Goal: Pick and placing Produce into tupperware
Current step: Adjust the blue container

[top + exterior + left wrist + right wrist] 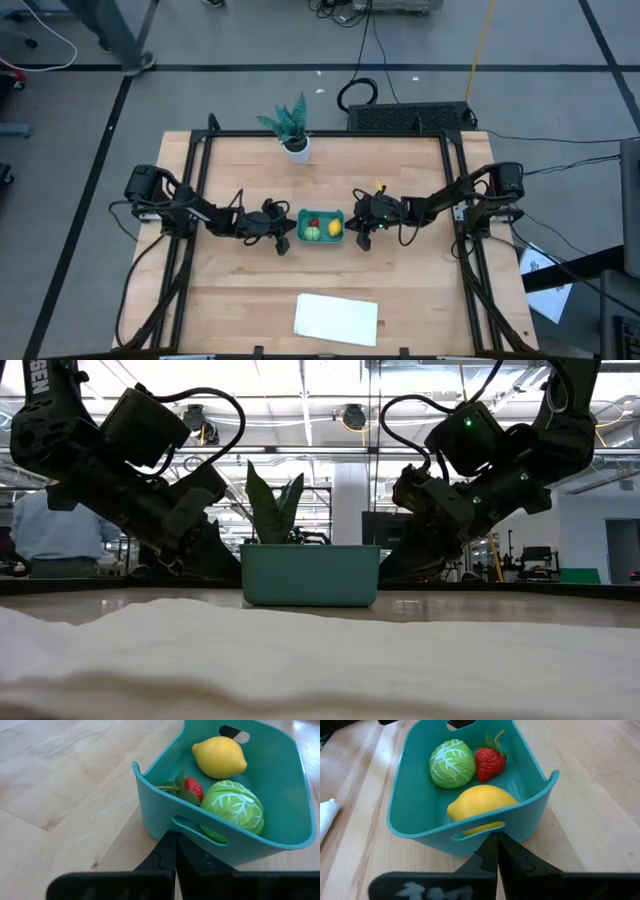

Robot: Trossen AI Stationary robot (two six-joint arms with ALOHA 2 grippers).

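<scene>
— White sheet (337,318) lies nearest, at the near edge; past it, mid-table?
— Teal tupperware (321,226) holding strawberry (312,222), green cabbage (313,234) and lemon (334,228). Left gripper (281,233) sits just left of it, right gripper (361,230) just right.
— Low view?
— Tupperware (310,574) between both arms.
— Wrist views?
— Left fingers (172,857) pressed together, empty, at the wall. Right fingers (492,854) likewise.

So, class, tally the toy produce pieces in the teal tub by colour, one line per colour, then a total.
Red plastic toy strawberry: 1
Green round toy cabbage: 1
Yellow toy lemon: 1
Total: 3, all inside the teal plastic rectangular tub.
</scene>
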